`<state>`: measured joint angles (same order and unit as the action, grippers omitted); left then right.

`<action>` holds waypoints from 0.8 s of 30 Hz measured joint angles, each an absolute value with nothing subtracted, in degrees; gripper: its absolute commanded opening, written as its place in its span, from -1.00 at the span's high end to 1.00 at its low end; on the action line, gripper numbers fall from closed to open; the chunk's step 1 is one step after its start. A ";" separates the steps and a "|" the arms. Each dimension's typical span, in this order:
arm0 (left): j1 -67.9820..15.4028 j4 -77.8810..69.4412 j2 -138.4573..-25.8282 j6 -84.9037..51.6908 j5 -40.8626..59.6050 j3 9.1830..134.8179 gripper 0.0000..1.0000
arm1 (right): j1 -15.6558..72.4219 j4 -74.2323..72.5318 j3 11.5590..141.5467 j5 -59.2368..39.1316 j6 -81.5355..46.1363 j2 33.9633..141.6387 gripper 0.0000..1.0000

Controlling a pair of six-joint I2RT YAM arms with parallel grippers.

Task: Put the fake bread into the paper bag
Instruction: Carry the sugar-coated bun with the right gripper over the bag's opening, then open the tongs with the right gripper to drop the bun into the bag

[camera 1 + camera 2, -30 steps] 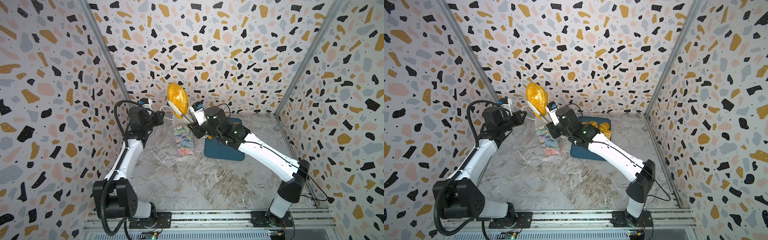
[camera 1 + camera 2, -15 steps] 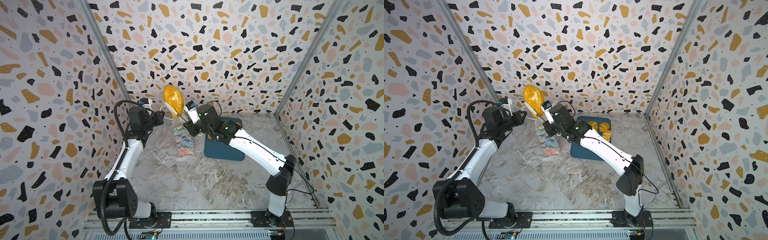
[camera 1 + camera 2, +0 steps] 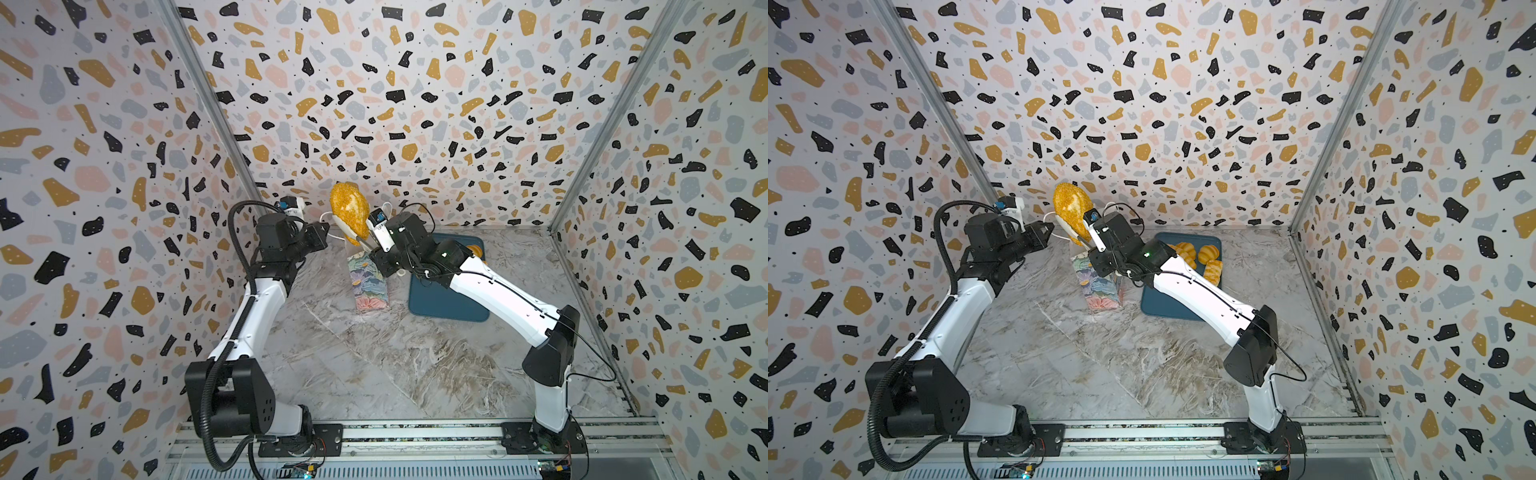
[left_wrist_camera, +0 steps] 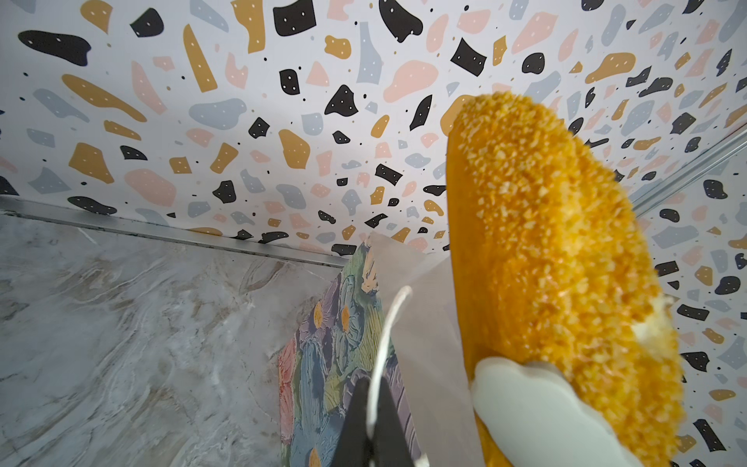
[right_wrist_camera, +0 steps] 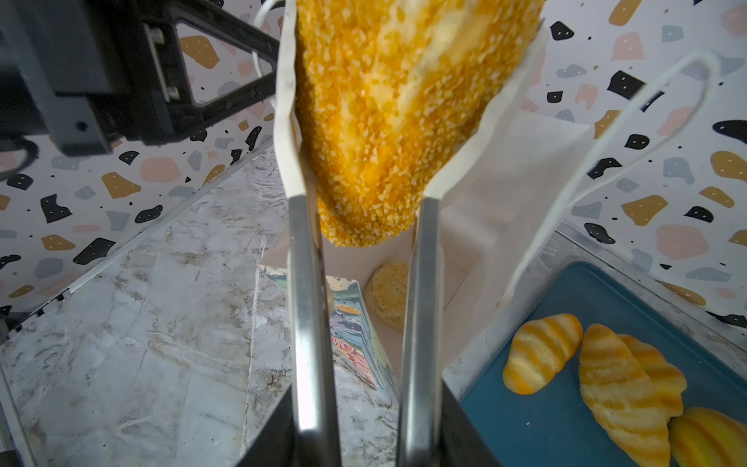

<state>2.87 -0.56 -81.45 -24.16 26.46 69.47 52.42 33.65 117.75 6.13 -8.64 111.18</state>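
the right gripper (image 3: pixel 355 237) is clamped on the big speckled loaf (image 3: pixel 349 205), its white pads (image 5: pixel 285 121) pressing on both sides of the lower part. the loaf stands almost upright at the open mouth of the paper bag (image 3: pixel 368 282); i cannot tell if its lower end is already inside. the bag stands upright on the marble table (image 3: pixel 374 365), just left of the dark blue tray (image 3: pixel 440 303). the left gripper (image 3: pixel 327 232) is closed together on one white cord handle (image 4: pixel 384 331) on the bag's left side. on the bottom inside the bag lies a pale bun (image 5: pixel 390 291). on the far part of the tray lie striped croissants (image 5: pixel 541 351) and a ridged roll (image 5: pixel 707 440), close together.
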 measured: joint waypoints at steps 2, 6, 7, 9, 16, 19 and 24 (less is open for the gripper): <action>2.87 -0.56 -81.45 -24.18 26.46 69.47 1.00 | 52.25 33.41 116.09 6.39 -8.73 110.80 0.26; 2.87 -0.56 -81.45 -24.18 26.46 69.47 1.00 | 51.62 33.30 112.64 6.74 -9.13 110.06 0.26; 2.87 -0.56 -81.45 -24.18 26.46 69.47 1.00 | 51.40 33.17 111.92 6.79 -9.21 109.84 0.25; 2.87 -0.56 -81.45 -24.16 26.46 69.47 1.00 | 50.87 32.34 110.61 6.98 -9.54 109.08 0.23; 2.87 -0.56 -81.45 -24.16 26.46 69.47 1.00 | 50.13 31.20 106.15 7.29 -10.46 104.55 0.13; 2.87 -0.56 -81.45 -24.16 26.46 69.47 1.00 | 50.15 30.76 105.32 7.33 -10.74 103.39 0.06; 2.87 -0.56 -81.45 -24.16 26.46 69.47 1.00 | 50.13 29.89 105.06 7.33 -11.14 103.00 -0.06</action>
<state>2.87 -0.56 -81.45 -24.16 26.46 69.47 50.13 29.89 105.06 7.33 -11.14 103.00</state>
